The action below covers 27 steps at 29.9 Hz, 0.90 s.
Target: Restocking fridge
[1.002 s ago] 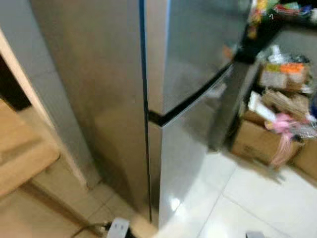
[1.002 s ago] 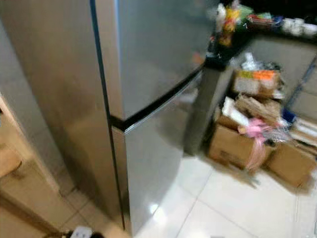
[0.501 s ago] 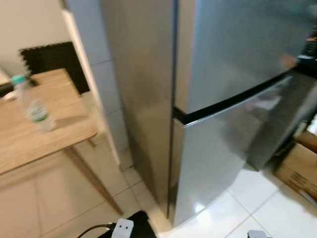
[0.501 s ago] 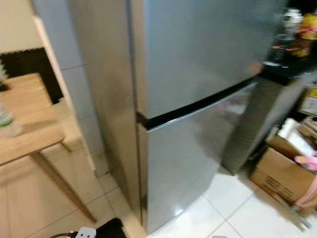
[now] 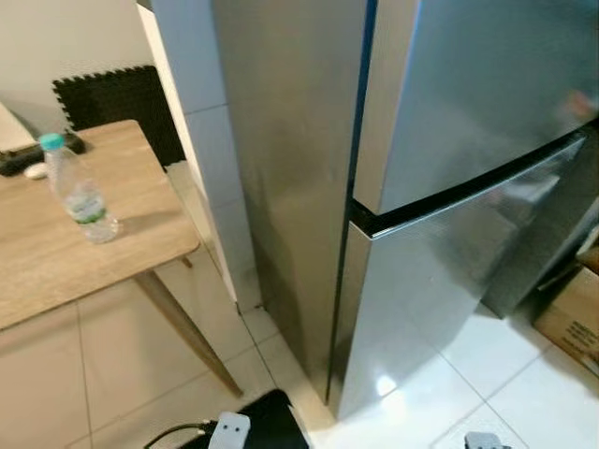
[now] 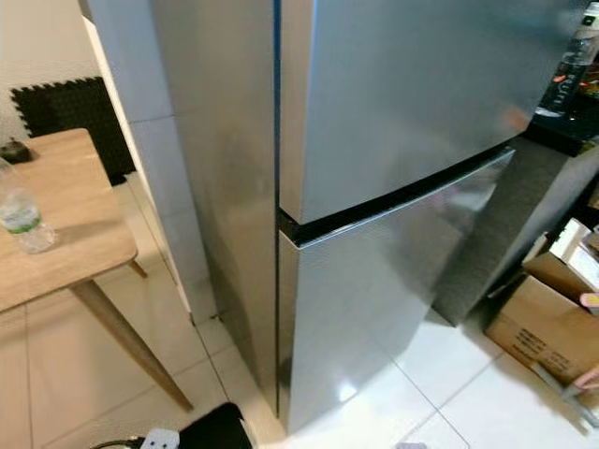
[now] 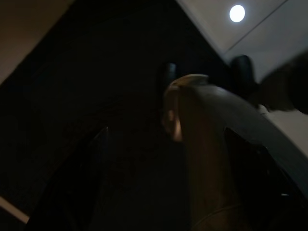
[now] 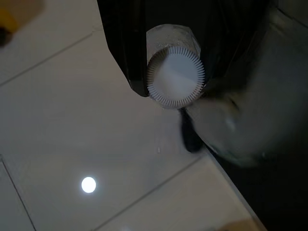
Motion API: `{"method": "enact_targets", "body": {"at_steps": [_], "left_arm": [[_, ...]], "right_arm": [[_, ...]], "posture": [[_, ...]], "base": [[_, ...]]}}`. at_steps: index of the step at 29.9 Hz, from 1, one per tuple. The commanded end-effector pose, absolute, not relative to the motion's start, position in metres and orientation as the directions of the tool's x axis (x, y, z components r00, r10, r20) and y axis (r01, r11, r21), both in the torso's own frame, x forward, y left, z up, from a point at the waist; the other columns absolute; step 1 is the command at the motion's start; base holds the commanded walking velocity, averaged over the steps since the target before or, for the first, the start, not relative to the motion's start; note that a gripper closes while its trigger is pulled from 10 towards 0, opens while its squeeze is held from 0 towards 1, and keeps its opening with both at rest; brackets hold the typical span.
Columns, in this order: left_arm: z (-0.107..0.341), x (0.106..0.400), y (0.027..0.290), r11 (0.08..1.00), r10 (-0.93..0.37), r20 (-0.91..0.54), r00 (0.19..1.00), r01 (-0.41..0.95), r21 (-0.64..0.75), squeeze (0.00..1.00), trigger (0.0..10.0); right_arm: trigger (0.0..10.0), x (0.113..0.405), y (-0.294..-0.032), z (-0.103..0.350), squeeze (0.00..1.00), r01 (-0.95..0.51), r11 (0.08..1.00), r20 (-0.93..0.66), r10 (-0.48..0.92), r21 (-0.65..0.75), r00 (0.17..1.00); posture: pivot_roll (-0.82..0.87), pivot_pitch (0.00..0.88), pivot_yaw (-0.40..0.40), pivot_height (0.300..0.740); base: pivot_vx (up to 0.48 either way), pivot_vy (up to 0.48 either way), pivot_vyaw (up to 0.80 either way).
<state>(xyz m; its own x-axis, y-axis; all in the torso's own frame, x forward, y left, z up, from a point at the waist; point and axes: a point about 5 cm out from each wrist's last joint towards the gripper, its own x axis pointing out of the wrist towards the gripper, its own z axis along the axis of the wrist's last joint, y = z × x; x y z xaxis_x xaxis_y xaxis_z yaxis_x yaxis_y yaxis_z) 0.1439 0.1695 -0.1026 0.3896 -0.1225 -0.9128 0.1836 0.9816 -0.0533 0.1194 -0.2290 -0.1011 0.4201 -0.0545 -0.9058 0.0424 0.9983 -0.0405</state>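
Note:
A tall steel fridge (image 6: pixel 402 103) stands before me, its upper door and its lower door (image 6: pixel 374 309) both closed. In the right wrist view my right gripper (image 8: pixel 175 72) is shut on a small bottle with a white ribbed cap (image 8: pixel 176 77), seen from cap end, above white floor tiles. The left wrist view is very dark; a pale rounded shape (image 7: pixel 192 139) lies along the left gripper, and I cannot make out what it is. A clear water bottle with a green cap (image 5: pixel 82 192) stands upright on the wooden table (image 5: pixel 56 262) to the left of the fridge.
A tiled pillar (image 5: pixel 201 140) separates table and fridge. Cardboard boxes (image 6: pixel 543 327) sit on the floor at the right, beside a dark counter (image 6: pixel 566 122) holding bottles. A black foam mat (image 5: pixel 112 98) leans behind the table. White floor tiles (image 6: pixel 449 402) lie in front of the fridge.
The camera has swung left, so the table and water bottle have come into view and the boxes have slid to the right edge. The fridge doors stay closed.

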Motion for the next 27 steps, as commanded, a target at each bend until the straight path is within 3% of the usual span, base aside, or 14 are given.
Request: {"method": "enact_targets", "body": {"at_steps": [1, 14, 27], "left_arm": [[-0.1037, 0.1409, 0.1697, 0.981, -0.123, -0.919, 0.375, 0.184, -0.056, 0.00, 10.0], [-0.1026, 0.1431, 0.1721, 0.978, -0.134, -0.916, 0.378, 0.202, -0.059, 0.00, 10.0], [-0.1031, 0.1420, 0.1732, 0.983, -0.111, -0.918, 0.382, 0.180, -0.045, 0.00, 10.0]], "right_arm": [[10.0, 0.1242, -0.2330, -0.0987, 0.00, 0.035, 0.998, -0.901, -0.064, -0.054, 0.429], [10.0, 0.1238, -0.2279, -0.0999, 0.00, 0.028, 0.999, -0.903, -0.044, -0.035, 0.428], [10.0, 0.1254, -0.2281, -0.0994, 0.00, 0.026, 0.999, -0.901, -0.042, -0.033, 0.432]], "posture": [[-0.07, 0.000, -0.013, 0.740], [-0.07, 0.000, -0.001, 0.740], [-0.07, 0.000, 0.000, 0.740]], "base": [[0.000, -0.368, 0.00], [0.000, 0.000, 0.00], [0.000, -0.426, 0.00]]}}
